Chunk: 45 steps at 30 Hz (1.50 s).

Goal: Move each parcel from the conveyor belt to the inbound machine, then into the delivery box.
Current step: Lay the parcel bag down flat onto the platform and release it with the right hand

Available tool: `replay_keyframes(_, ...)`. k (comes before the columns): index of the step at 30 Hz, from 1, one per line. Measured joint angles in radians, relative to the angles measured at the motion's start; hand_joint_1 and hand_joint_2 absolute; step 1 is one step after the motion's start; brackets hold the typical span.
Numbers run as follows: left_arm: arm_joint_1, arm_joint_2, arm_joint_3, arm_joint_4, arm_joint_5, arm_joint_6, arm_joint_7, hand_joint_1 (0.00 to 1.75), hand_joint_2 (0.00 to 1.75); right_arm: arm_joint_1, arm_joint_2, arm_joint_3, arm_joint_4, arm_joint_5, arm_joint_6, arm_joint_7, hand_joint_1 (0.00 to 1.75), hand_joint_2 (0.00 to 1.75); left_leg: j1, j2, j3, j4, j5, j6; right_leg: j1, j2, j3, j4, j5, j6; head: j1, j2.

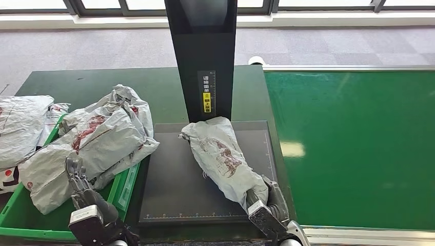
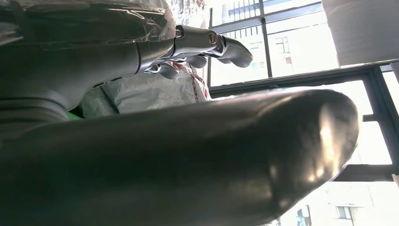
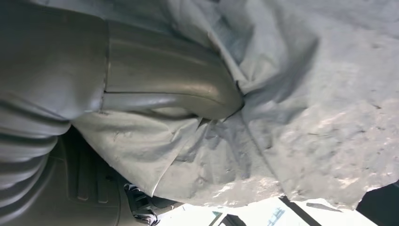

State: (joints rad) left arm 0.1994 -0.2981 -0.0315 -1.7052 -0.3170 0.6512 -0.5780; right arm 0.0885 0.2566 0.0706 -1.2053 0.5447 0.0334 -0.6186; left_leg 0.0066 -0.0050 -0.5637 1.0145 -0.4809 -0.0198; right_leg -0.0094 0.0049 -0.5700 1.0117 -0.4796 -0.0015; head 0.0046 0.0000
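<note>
Head view: a grey parcel [image 1: 221,159] lies slantwise on the dark plate [image 1: 169,195] of the inbound machine, its far end at 12 o'clock touching the foot of the black post [image 1: 202,56], presumably so the reader overhead can see it. The right hand [image 1: 267,201] clasps the parcel's near end at about 5 o'clock of the plate, fingers closed around the bag. At 9 o'clock of the plate stands the green box [image 1: 125,184], heaped with parcels [image 1: 97,143]; more bags [image 1: 20,128] lie beyond it at the far left. The left hand [image 1: 82,187] hovers over the box's near edge, fingers loosely curled and gripping nothing, seemingly parked out of the way. The green belt [image 1: 354,148] lies at 3 o'clock.

Left wrist view: the left hand [image 2: 197,44] has its fingers loosely curled around nothing, with crumpled parcels [image 2: 141,92] just behind them.

Right wrist view: the thumb [image 3: 188,92] presses into the bag [image 3: 301,108], whose crinkled film bunches under it, a firm hold on a soft, slippery thing. I judge the scan step is in hand, with the carry to the box next.
</note>
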Motion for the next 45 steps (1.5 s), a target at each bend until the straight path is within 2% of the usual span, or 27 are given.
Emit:
replay_keyframes(14,-0.001,-0.001,0.006,-0.027,-0.083,0.045,-0.004,0.00,0.00,-0.066,-0.031,0.011,0.057,-0.026,-0.018,-0.009,0.00,1.75,0.000,0.000,0.000,0.000,0.000,0.000,0.000,0.000,0.000,0.000,0.000,0.000,0.000,0.000)
replay_keyframes(28,-0.001,-0.002,0.009,-0.055,-0.136,0.045,-0.006,0.00,0.00,-0.056,-0.045,0.010,0.028,-0.033,-0.026,-0.012,0.00,1.75,0.000,0.000,0.000,0.000,0.000,0.000,0.000,0.000,-0.001,0.000,0.000,0.000,0.000,0.000)
replay_keyframes(31,-0.004,-0.001,0.002,-0.047,-0.147,0.006,0.004,0.00,0.00,-0.029,-0.045,0.008,-0.019,-0.032,-0.027,-0.011,0.00,1.75,0.000,0.000,0.000,0.000,0.000,0.000,0.000,0.000,-0.001,0.000,0.000,0.000,0.000,0.000)
replay_keyframes(34,-0.012,0.005,-0.031,-0.032,-0.190,-0.134,0.023,0.00,0.00,0.025,-0.045,0.000,-0.109,-0.037,-0.022,-0.024,0.00,1.75,0.000,-0.001,0.000,0.000,0.000,0.000,0.000,0.000,-0.001,0.000,0.000,0.000,0.000,0.000)
replay_keyframes(38,-0.026,0.014,-0.090,-0.008,-0.305,-0.250,0.012,0.00,1.75,0.099,-0.045,-0.013,-0.256,-0.064,0.028,-0.061,0.00,1.75,0.000,0.001,0.000,0.000,-0.001,0.000,-0.001,0.002,-0.002,0.000,0.000,0.000,0.000,0.000)
replay_keyframes(45,-0.072,0.041,-0.199,0.058,-0.503,-0.309,0.029,0.00,1.75,0.179,-0.055,-0.014,-0.471,-0.250,0.116,-0.083,0.00,1.75,-0.001,0.001,0.000,0.000,-0.001,0.000,-0.001,0.002,-0.001,0.000,0.000,0.000,0.000,0.000)
